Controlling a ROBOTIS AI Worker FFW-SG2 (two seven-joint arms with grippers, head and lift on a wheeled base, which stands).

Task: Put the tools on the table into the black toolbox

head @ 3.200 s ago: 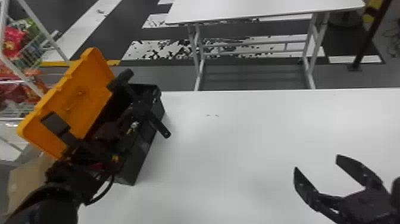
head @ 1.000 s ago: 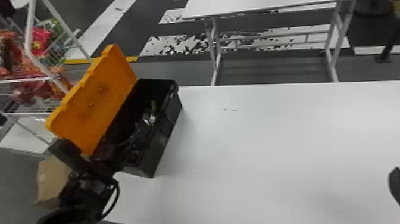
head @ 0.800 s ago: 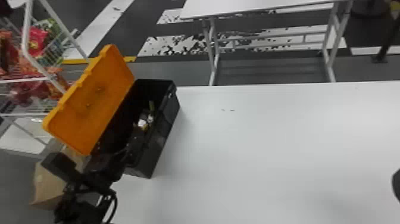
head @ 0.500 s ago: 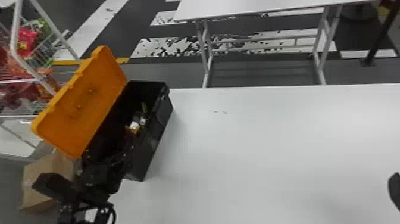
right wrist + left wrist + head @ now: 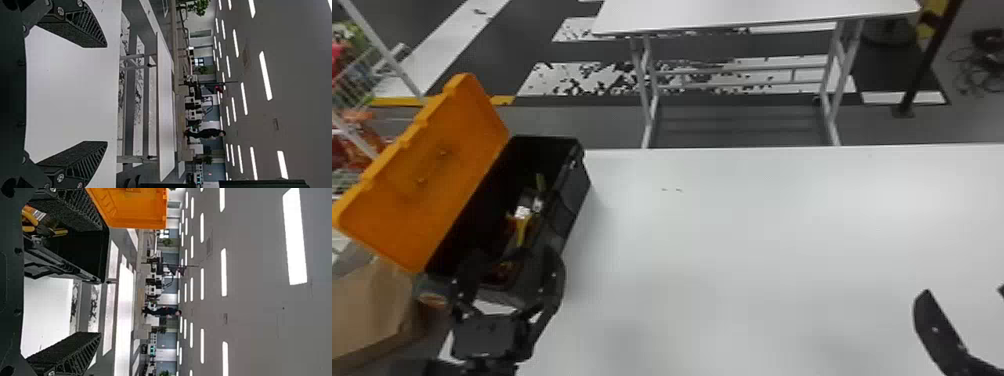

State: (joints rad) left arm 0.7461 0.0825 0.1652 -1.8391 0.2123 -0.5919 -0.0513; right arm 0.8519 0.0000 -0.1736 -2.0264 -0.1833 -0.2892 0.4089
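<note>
The black toolbox [image 5: 571, 212] stands open at the table's left, orange lid [image 5: 439, 165] tilted back. Inside lie tools, among them one with yellow handles [image 5: 520, 231]; yellow-handled tools [image 5: 29, 220] also show in the left wrist view. My left gripper [image 5: 512, 257] is open at the toolbox's near end, its fingers partly overlapping the box, with no tool seen held. In its wrist view the left gripper [image 5: 101, 281] has its fingers wide apart beside the box. Over the table's right side, my right gripper [image 5: 963, 291] is open; its wrist view shows this gripper [image 5: 106, 94] with nothing between its fingers.
The white table [image 5: 732, 240] extends right from the toolbox. A cardboard box [image 5: 372, 310] stands at the near left, below a wire rack [image 5: 357, 75] with colourful packages. Another white table [image 5: 732, 12] stands farther back.
The left gripper has drawn back from over the toolbox to its near end, and its fingers now point forward. The head view has shifted, and more of the right gripper shows than a second ago.
</note>
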